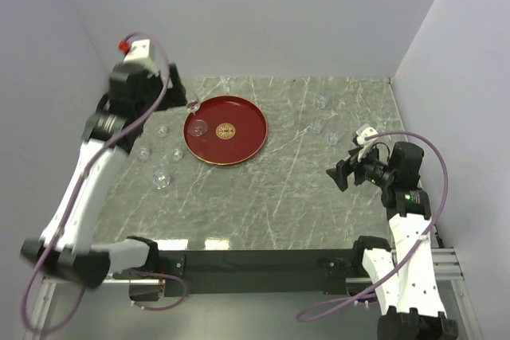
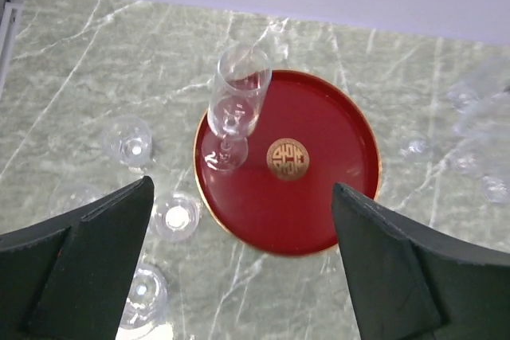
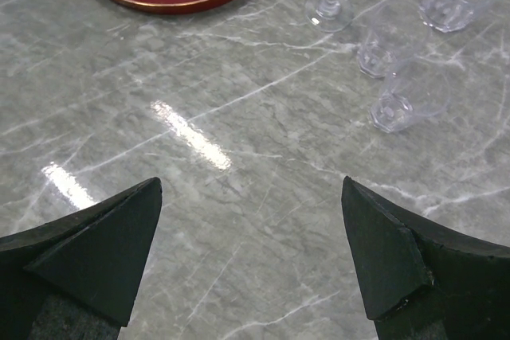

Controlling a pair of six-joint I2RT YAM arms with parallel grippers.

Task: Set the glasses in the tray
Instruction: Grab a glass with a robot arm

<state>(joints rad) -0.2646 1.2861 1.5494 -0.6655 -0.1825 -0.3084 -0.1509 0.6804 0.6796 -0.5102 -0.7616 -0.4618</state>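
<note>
**One Stemmed Glass in the Tray, Both Grippers Spread Wide**

In the left wrist view, a tall clear stemmed glass (image 2: 233, 113) is seen upright on the left part of the round glossy dark-red tray (image 2: 315, 201), just beside its gold emblem (image 2: 287, 158). In the top view the same glass shows its round foot and bowl at the tray's left edge. Only the top view shows both arms at once. The left arm is stretched high toward the back wall, with the left gripper (image 1: 177, 89) near the tray's far-left edge. The right gripper (image 1: 344, 171) is held low over the grey veined marble tabletop (image 1: 271, 197). Both pairs of black wedge-shaped fingers (image 3: 398, 260) are spread wide, with nothing gripped. Short clear tumblers (image 2: 129, 139) stand on the marble just outside the tray (three faceted tumblers (image 3: 384, 37) and a stem foot are shown close up only in the right wrist view).
</note>
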